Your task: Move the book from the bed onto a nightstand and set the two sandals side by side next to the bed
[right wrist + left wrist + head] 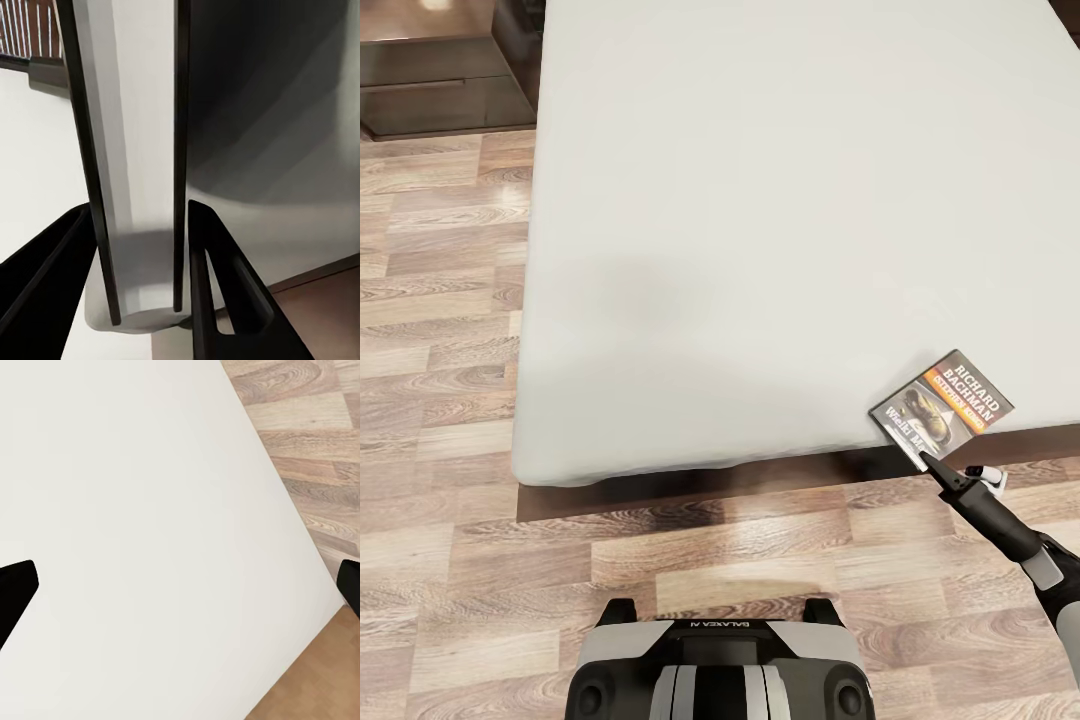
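The book [942, 404], dark with an orange band and white lettering, is held at the near edge of the bed's pale-grey mattress [760, 200]. My right gripper [933, 463] reaches up from the floor side and holds the book's near edge. In the right wrist view the book [139, 112] stands edge-on, clamped between the two black fingers [225, 300] of the right gripper [139, 211]. My left gripper [180, 585] is open, out of the head view, its fingertips [15, 592] far apart. The sandals are out of view.
A dark-brown nightstand [430, 80] stands at the far left beside the bed. The bed's dark frame [690, 492] runs along the near side. Wood-plank floor [450, 350] lies left of and in front of the bed, with my base [710, 670] on it.
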Robot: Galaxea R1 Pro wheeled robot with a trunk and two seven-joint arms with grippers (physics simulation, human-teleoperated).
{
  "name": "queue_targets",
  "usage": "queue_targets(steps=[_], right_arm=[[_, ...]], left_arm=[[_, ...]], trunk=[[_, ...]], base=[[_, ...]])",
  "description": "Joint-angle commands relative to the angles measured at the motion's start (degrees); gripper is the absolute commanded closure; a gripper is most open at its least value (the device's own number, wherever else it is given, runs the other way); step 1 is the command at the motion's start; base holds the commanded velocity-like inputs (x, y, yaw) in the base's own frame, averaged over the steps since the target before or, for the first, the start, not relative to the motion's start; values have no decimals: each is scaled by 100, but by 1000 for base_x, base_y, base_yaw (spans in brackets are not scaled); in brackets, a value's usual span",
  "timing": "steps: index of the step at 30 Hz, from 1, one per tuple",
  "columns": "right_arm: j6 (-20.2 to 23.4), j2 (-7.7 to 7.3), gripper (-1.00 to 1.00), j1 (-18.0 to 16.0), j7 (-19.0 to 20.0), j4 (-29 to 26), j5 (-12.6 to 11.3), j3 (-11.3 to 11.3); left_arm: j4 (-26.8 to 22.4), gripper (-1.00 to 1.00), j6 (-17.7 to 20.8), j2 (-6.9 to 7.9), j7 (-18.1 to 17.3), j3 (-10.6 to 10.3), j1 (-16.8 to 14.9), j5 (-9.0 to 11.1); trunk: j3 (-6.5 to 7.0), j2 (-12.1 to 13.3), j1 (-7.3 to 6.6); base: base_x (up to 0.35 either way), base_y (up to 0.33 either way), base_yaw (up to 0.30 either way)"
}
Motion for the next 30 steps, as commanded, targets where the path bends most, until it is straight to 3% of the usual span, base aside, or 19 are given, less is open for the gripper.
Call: queue_targets(steps=[1, 16, 30], right_arm=[[62, 0, 100, -2, 19, 3, 1, -3], [65, 1, 100, -2, 19, -3, 0, -3], [72, 1, 100, -1, 19, -5, 0, 1]], left_arm=[[3, -100, -48, 0, -3, -2, -3, 47], [3, -100, -54, -8, 4, -2, 0, 47], [3, -100, -51, -15, -10, -1, -1, 47]], trunk=[[-2, -1, 0], [-2, -1, 0], [250, 560, -307]], base=[[0, 0, 0], [0, 0, 0], [0, 0, 0]])
